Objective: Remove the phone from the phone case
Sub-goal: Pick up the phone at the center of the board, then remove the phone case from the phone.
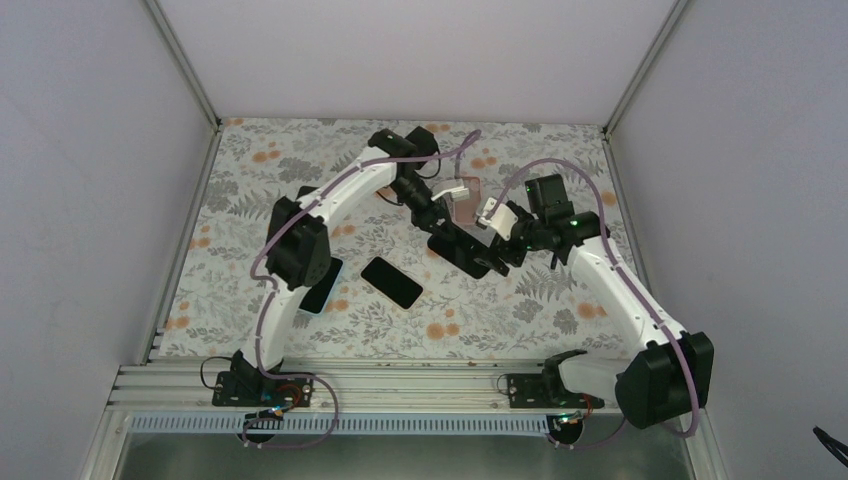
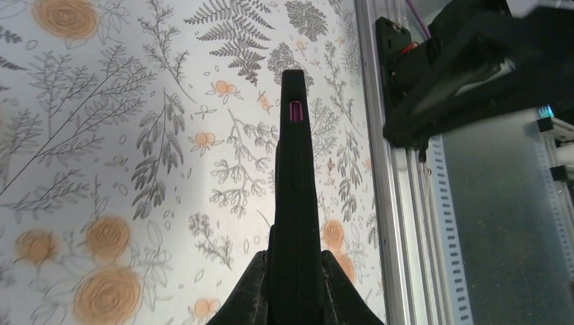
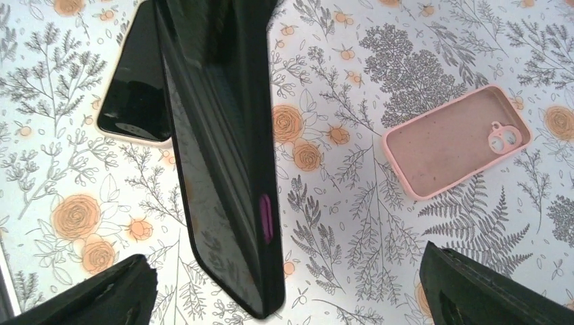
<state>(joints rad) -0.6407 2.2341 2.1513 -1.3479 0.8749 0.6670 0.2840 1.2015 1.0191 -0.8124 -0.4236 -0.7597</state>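
The left tool (image 2: 294, 298) is clamping both fingers (image 2: 247, 298) hard on one end of a black phone case (image 2: 294, 169), gripping it by its two broad faces. In the left wrist view the case is showing edge-on, a magenta side button (image 2: 295, 112) facing the camera, and it is being held up off the floral tabletop (image 2: 101, 135). The phone (image 3: 213, 203) is sitting inside that case, its glossy dark screen catching reflections in the right wrist view. The right tool (image 3: 288, 271) is standing wide open, its fingers (image 3: 95, 298) spread to either side of the cased phone's free end. As far as that view shows, they are touching neither case nor screen. From above, the two arms are meeting over the middle of the tabletop, with the cased phone bridging the gap between them. Just beyond them an empty pink case (image 3: 457, 139) is lying flat with its open side up and its camera cut-out showing, apart from the black one. Nearer the arm bases, a loose phone (image 1: 392, 282) is lying flat in the open with its dark face up. A second loose phone (image 1: 322, 288) is lying beside it, partly hidden under the left arm's elbow.
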